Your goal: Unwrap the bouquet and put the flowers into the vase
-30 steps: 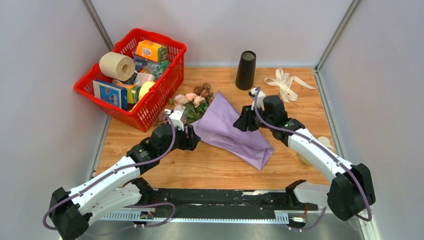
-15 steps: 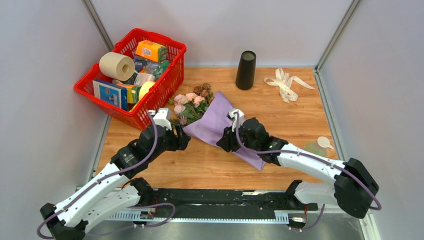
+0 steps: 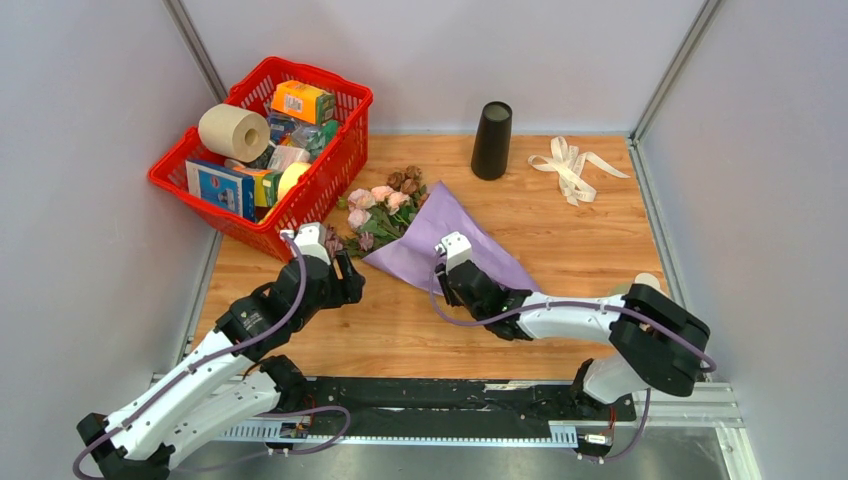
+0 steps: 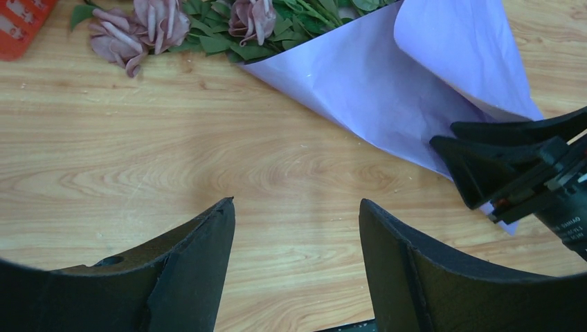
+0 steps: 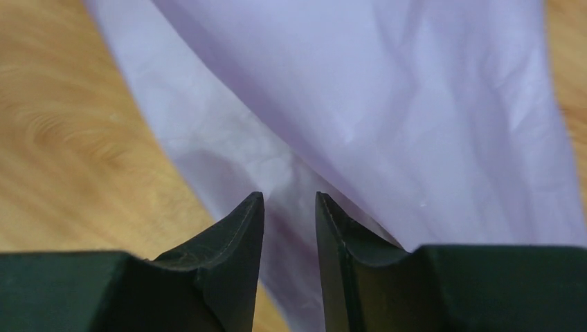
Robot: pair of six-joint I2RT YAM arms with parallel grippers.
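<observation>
From overhead I see the lilac paper-wrapped bouquet of roses (image 3: 440, 240) lying on the wooden table (image 3: 400, 335), blooms toward the red plastic basket (image 3: 335, 175). My right gripper (image 3: 444, 282) is over the paper's narrow end; my left gripper (image 3: 350, 285) is near the wrap. The tall black cylindrical vase (image 3: 491, 140) stands upright at the back, with the cream ribbon (image 3: 570, 165) loose to its right.

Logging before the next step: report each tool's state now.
Left tool: open, empty.
Right tool: slightly open, tips at the lilac paper; no grip visible.

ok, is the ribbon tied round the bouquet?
No, the ribbon lies loose right of the vase, well apart from the bouquet.
</observation>
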